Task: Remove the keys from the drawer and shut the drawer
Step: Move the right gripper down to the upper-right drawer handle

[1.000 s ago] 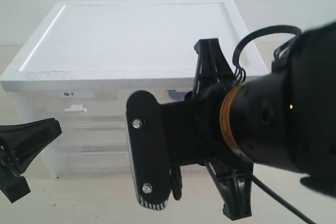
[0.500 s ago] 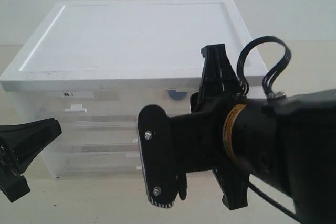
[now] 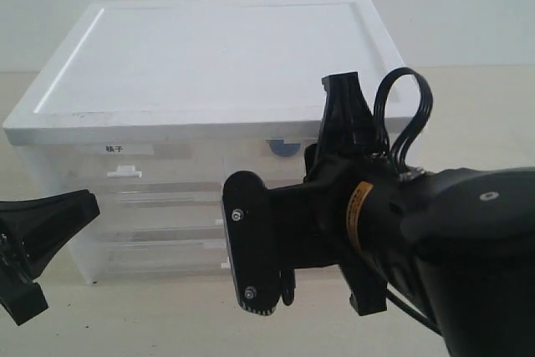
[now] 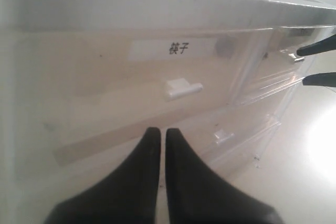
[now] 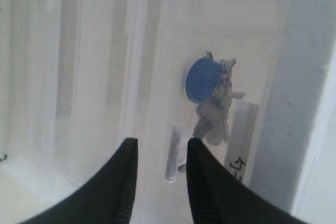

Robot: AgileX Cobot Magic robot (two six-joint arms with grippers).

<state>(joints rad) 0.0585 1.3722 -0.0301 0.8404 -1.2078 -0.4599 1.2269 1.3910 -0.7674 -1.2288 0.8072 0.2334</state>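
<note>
Keys (image 5: 214, 103) are inside the closed drawer (image 5: 236, 40), right behind its white tab handle (image 5: 173, 162), and the blue fob (image 5: 202, 80) shows through the frosted front. Right gripper (image 5: 160, 179) is nearer and partly open, with one finger either side of that handle. Left gripper (image 4: 159, 145) is pinched closed, well away from the handle at the labelled neighbour drawer (image 4: 105, 93).

Exterior view: right arm (image 3: 435, 240) hides most of drawer (image 3: 251, 158); only sliver of blue fob (image 3: 282, 149) peeks out beside it.
Right wrist view: keys (image 5: 212, 109) blurred behind frosted front, single keys and ring not separable. Label (image 5: 239, 165) text smeared, unreadable. Right gripper (image 5: 160, 142): finger bases cut off by frame edge.
Left wrist view: left gripper (image 4: 159, 132) finger bases likewise cut off by frame edge.
</note>
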